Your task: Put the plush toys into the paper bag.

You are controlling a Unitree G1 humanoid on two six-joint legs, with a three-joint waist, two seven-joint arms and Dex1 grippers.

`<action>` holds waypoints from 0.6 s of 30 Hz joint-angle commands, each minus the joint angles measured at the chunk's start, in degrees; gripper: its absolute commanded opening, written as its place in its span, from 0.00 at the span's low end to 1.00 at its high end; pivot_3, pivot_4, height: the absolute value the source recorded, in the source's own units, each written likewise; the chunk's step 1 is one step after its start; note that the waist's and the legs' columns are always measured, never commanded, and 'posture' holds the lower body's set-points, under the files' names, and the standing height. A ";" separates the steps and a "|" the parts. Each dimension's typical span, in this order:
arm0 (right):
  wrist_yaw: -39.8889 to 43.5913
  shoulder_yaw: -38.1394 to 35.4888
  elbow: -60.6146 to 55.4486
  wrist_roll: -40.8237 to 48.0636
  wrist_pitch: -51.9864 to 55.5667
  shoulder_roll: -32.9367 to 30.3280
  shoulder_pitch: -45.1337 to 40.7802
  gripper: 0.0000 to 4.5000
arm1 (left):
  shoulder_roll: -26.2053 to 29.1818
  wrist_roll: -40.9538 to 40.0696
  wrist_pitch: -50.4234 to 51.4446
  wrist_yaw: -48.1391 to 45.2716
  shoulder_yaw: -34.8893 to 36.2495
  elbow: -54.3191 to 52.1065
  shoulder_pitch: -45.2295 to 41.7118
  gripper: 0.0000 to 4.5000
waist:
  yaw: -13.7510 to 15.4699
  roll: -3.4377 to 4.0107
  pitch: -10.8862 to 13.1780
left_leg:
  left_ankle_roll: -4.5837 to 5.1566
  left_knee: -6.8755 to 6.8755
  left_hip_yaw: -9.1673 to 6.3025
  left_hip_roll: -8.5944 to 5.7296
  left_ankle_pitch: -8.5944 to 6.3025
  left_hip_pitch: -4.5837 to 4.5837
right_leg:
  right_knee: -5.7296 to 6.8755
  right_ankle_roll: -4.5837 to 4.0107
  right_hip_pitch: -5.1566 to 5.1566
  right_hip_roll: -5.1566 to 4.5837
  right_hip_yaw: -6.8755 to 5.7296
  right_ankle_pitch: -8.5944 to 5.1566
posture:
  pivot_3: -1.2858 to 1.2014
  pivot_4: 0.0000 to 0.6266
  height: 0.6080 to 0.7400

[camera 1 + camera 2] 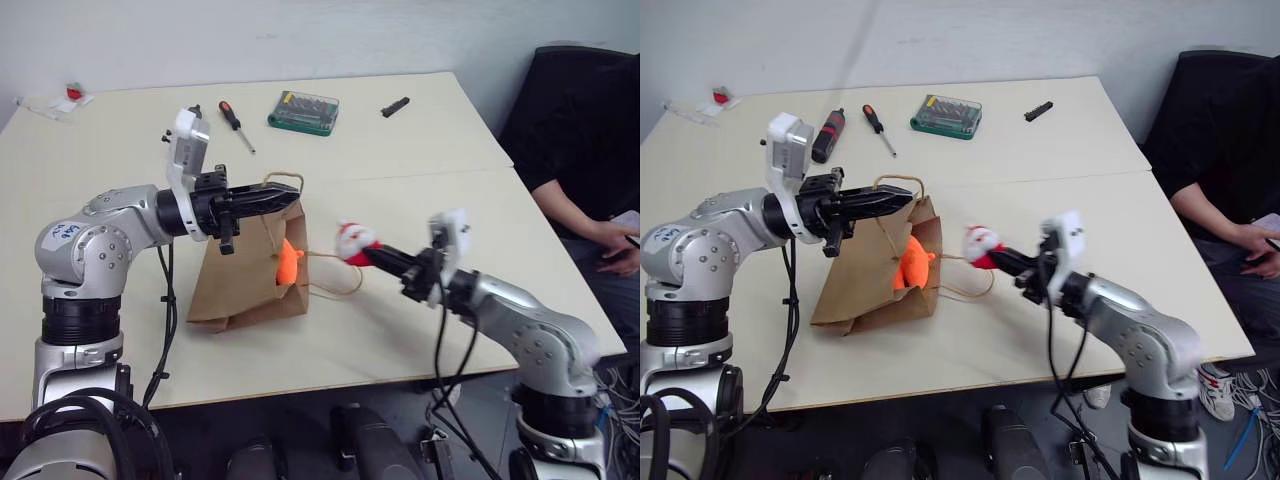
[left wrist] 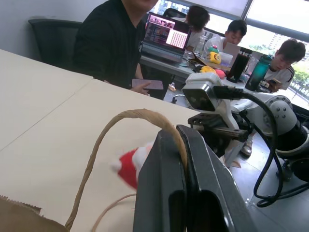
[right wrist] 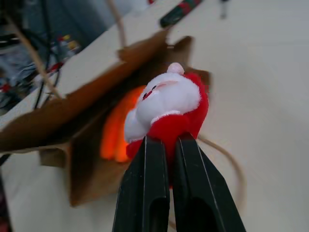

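One toy down, one to go — the orange plush (image 1: 288, 262) sits inside the paper bag (image 1: 245, 285) whose handle (image 1: 283, 180) the left hand (image 1: 283, 195) pinches up, while the right hand (image 1: 378, 254), at the bag's three o'clock, is clamped on the Santa plush (image 1: 354, 241) — not yet in.

The paper bag (image 1: 245, 285) lies on the table (image 1: 420, 210) with its mouth facing right. One plush toy (image 1: 288, 262) sits inside the mouth. The left gripper (image 1: 285, 193) pinches one bag handle (image 1: 283, 178) above the mouth. To the right of the bag, the right gripper (image 1: 372, 255) holds the Santa toy (image 1: 354, 242) above the other handle (image 1: 335, 275). Behind the bag lie a screwdriver (image 1: 236, 124) and a bit case (image 1: 303, 111).
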 commanded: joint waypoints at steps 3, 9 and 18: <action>5.19 13.38 15.71 -9.43 -6.74 5.60 -12.76 0.00 | -0.87 0.45 -1.79 -0.65 -0.47 -0.82 -2.43 0.00 | 0.10 0.00 0.00 | 0.02 0.07 -0.02 -0.02 0.00 -0.06 | 0.00 0.01 -0.01 -0.05 -0.07 0.00 | 0.52 0.24 1.00; 11.44 17.41 30.88 -14.43 -13.06 12.67 -22.33 0.00 | -2.28 0.79 -2.09 0.49 -1.08 -2.47 -2.06 0.00 | -0.16 0.00 0.00 | 0.03 0.08 -0.03 0.02 0.00 -0.12 | 0.03 0.00 -0.06 -0.06 -0.15 0.00 | 0.52 0.24 1.00; 14.41 16.23 43.13 -19.47 -19.58 18.43 -26.46 0.23 | -0.16 0.47 -1.66 1.94 1.28 -5.83 1.30 0.00 | -1.39 0.00 0.00 | 0.03 0.12 -0.04 0.27 0.01 -0.08 | 0.27 -0.03 -0.07 -0.09 -0.15 -0.02 | 0.52 0.24 1.00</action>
